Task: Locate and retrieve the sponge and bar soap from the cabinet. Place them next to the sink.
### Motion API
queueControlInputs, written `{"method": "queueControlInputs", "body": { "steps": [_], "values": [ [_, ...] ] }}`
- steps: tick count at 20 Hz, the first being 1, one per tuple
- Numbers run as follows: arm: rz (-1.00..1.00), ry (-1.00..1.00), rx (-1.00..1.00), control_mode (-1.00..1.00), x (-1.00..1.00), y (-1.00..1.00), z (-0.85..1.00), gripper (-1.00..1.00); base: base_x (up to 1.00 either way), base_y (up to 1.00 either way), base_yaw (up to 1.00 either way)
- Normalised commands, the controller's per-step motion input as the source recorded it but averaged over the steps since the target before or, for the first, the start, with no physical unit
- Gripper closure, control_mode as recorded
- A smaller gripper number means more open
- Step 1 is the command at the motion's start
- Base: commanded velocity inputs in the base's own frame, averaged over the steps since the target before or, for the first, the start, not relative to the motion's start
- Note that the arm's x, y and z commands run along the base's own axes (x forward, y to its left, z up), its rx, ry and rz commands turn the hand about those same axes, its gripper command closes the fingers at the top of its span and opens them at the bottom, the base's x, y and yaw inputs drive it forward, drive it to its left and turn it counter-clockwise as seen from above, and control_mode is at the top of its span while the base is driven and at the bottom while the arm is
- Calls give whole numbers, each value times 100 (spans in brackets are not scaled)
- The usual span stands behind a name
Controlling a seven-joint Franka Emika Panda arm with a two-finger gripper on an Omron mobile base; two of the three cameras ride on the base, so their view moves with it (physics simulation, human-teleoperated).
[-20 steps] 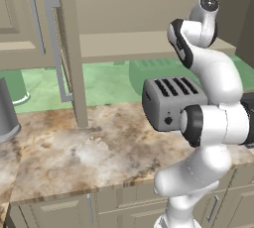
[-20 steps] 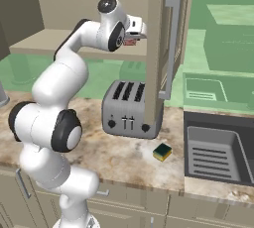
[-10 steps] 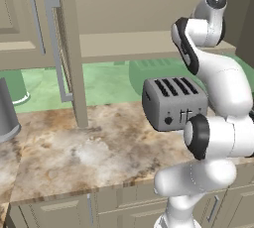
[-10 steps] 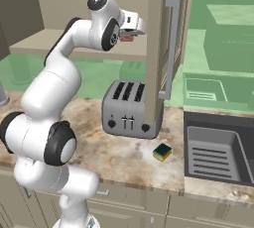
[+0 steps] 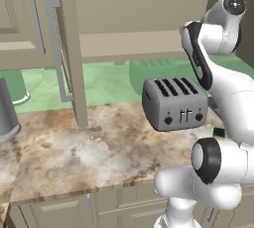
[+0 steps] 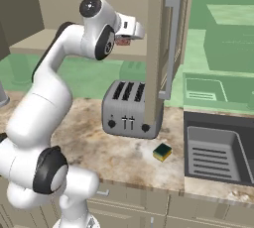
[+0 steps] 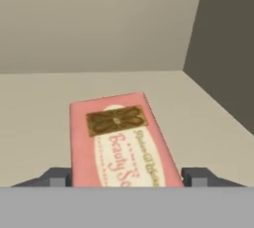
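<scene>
Off the cabinet shelf (image 7: 44,98), the bar soap (image 7: 119,140) is held in the gripper with its printed label up, one short end toward the camera. In the hand view the two dark fingertips flank that near end at about 8 and 4 o'clock of the bar, holding it in a pinch across its width. The pads press the sides, so the grasp is confirmed. The back wall sits at 12 o'clock and a darker side wall at 2 o'clock, and the soap is being carried out of the cabinet (image 6: 64,9), which would explain the arm drawing back level and high.

The right base view adds what the hand camera lacks: the gripper (image 6: 128,37) held at shelf height with a pinkish sliver at its tip, the open cabinet door (image 6: 161,48) hanging at 3 o'clock of it, and the toaster (image 6: 130,109) below at 6 o'clock. It also shows the sponge (image 6: 162,151) already on the counter (image 6: 84,138), just beside the sink (image 6: 218,147), at 9 o'clock of it. From this I judge the sponge half done and the soap pickup in hand.

The left base view shows the arm's back and the toaster (image 5: 174,104), with a grey canister (image 5: 7,113) at 9 o'clock on the counter.
</scene>
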Motion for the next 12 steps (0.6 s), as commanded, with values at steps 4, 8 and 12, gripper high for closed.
{"method": "queueControlInputs", "body": {
  "steps": [4,8,12],
  "values": [
    [0,-15,5,-100,-99,-14,0,100,0,0,0],
    [0,-13,3,-100,-100,-6,0,100,0,0,0],
    [0,-6,0,-100,-91,-1,0,100,0,0,0]
  ]
}}
